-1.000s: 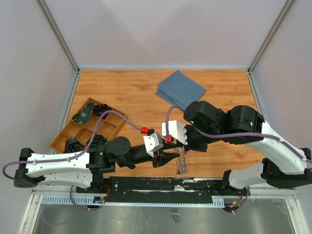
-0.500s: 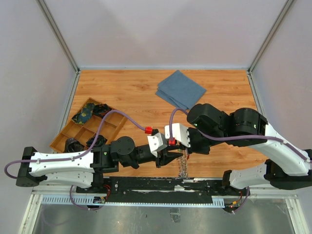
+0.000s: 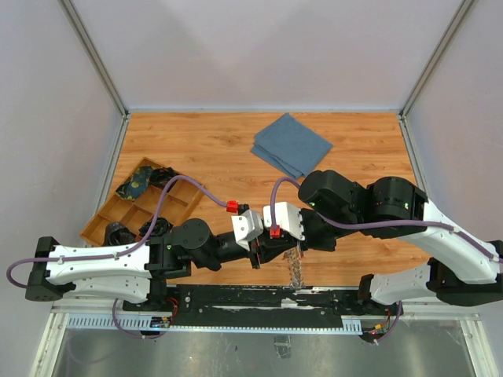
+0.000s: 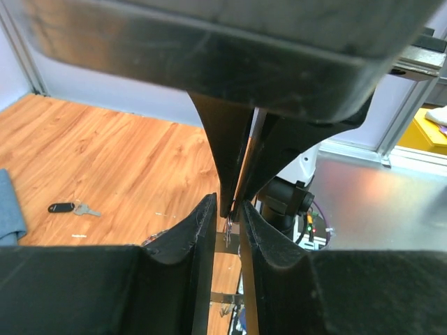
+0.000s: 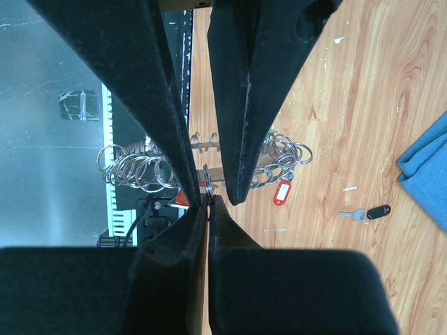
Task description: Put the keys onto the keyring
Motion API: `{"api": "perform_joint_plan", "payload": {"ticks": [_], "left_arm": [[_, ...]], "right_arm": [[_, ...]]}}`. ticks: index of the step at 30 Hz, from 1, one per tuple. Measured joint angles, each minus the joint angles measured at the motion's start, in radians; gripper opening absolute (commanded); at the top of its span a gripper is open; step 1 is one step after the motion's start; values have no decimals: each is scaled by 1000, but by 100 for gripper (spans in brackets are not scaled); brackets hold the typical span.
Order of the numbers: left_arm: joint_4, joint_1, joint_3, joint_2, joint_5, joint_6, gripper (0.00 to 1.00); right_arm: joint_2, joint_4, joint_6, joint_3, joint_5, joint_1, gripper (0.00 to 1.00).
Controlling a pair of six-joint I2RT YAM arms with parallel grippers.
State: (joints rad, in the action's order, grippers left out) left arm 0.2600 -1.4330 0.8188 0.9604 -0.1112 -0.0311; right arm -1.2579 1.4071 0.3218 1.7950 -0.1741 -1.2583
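Your right claw point(image 5: 207, 200) is pinched on a loop of the keyring point(image 5: 136, 167), at the near edge of the table point(image 3: 196, 149). Whether the left claw point(image 4: 227, 209) grips anything, you cannot tell. A black key point(image 5: 364, 213) lies loose, so threading looks unfinished.

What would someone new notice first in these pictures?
The left gripper and right gripper meet tip to tip near the table's front edge, right by the silvery keyring. Then the folded blue cloth at the back, and a lone black-headed key lying on the wood.
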Motion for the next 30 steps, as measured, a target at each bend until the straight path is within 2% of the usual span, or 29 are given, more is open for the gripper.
{"api": "perform_joint_plan", "payload": {"ticks": [6, 15, 19, 23, 30], "left_arm": [[0, 0, 0, 6, 4, -4, 32], [1, 0, 0, 18, 18, -22, 27], [0, 0, 0, 35, 20, -23, 20], [0, -1, 0, 41, 25, -27, 2], [1, -2, 0, 42, 28, -27, 0]], "right_arm": [[7, -5, 0, -1, -1, -1, 0], [31, -19, -4, -1, -1, -1, 0], [36, -21, -5, -6, -1, -1, 0], [39, -21, -5, -10, 0, -1, 0], [52, -26, -8, -17, -2, -1, 0]]}}
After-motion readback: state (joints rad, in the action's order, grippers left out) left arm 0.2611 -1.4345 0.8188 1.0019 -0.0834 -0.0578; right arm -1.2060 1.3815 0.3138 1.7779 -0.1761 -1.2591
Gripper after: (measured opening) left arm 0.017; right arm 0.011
